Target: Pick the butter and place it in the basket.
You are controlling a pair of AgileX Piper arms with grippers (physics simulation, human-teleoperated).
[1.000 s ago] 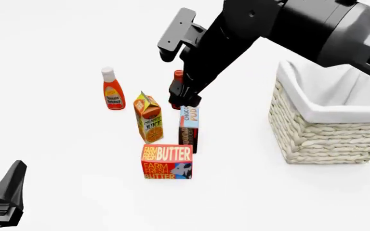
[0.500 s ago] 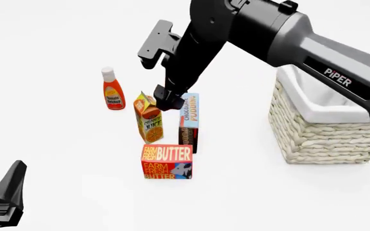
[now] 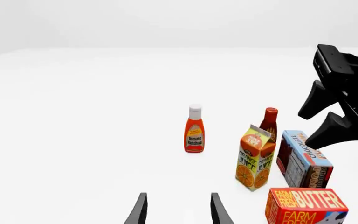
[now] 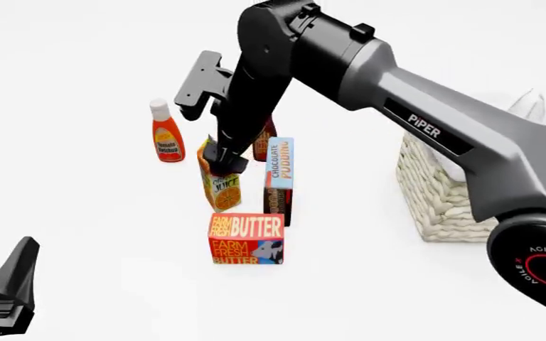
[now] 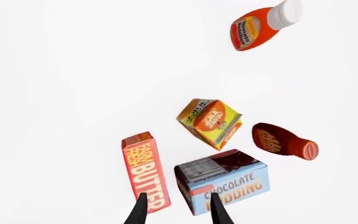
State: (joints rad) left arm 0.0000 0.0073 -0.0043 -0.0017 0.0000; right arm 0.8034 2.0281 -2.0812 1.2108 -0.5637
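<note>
The butter (image 4: 245,239), a red-orange box with yellow-white lettering, stands on the table nearest the front of the grocery group; it also shows in the left wrist view (image 3: 305,205) and the right wrist view (image 5: 145,170). The cream wicker basket (image 4: 431,195) stands at the right, mostly hidden behind my right arm. My right gripper (image 4: 224,160) is open and empty. It hangs over the top of the orange juice carton (image 4: 222,188), behind and a little left of the butter; its fingertips (image 5: 140,210) show in the right wrist view. My left gripper (image 4: 6,291) is open and empty at the front left.
A chocolate pudding box (image 4: 279,181) stands just behind the butter, next to the juice carton. A dark red bottle (image 4: 264,142) stands behind them. A ketchup bottle (image 4: 167,135) stands apart at the back left. My right arm crosses above the table from the right.
My right arm has swung left and come lower, moving its gripper from above the dark red bottle to over the juice carton. It now hides more of the basket. The left gripper has not moved.
</note>
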